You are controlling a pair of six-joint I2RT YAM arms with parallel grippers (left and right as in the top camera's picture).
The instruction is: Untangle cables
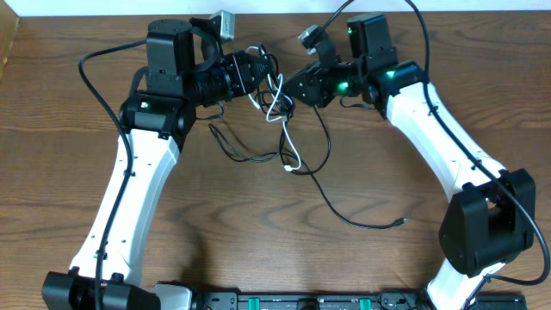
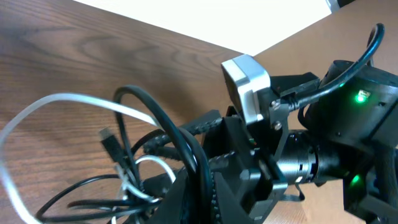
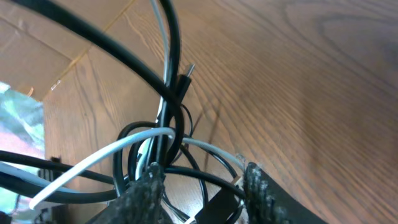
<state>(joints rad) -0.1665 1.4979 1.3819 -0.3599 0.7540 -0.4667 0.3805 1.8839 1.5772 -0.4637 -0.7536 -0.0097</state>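
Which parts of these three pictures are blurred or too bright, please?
Overhead view: sharp and evenly lit, with only soft shadows on the table. Left wrist view: the background beyond the table edge is burnt out to white, and the white cable looks soft. Right wrist view: the black cable is sharp, while the wood at the right is blurred.

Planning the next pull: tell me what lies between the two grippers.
Overhead view: the knot of thin white cable and thin black cable fills the gap between left gripper and right gripper.
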